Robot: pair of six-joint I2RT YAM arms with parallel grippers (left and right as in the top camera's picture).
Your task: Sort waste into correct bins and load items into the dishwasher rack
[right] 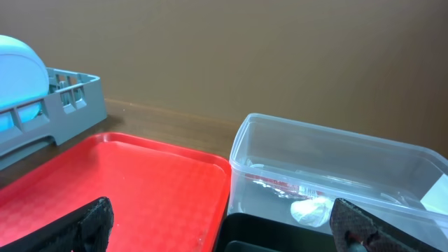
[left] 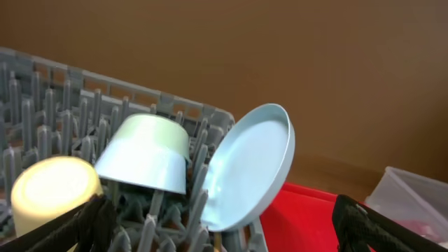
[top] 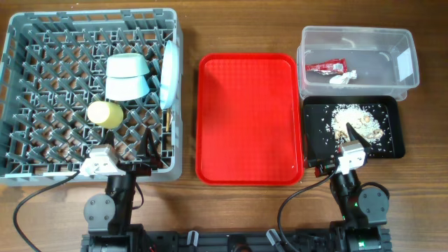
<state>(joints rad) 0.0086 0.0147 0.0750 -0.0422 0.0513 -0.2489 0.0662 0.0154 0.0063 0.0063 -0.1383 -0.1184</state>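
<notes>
The grey dishwasher rack (top: 42, 42) holds two mint bowls upside down (top: 128, 65) (top: 128, 87), the yellow cup (top: 105, 113), the pale-blue plate on edge (top: 169, 73) and a thin wooden chopstick (top: 169, 121). The fork is not visible. The clear tub (top: 364, 38) holds the red wrapper (top: 325, 67) and the white scrap (top: 341, 78). The black tray (top: 392, 143) holds rice-like crumbs (top: 357, 119). My left gripper (top: 124, 155) (left: 224, 231) is open and empty over the rack's front edge. My right gripper (top: 338, 148) (right: 224, 224) is open and empty at the black tray's front left corner.
The red serving tray (top: 248, 119) lies bare between the rack and the bins. In the left wrist view the cup (left: 49, 192), a bowl (left: 147, 154) and the plate (left: 248, 164) are close ahead. The tub (right: 336, 175) fills the right half of the right wrist view.
</notes>
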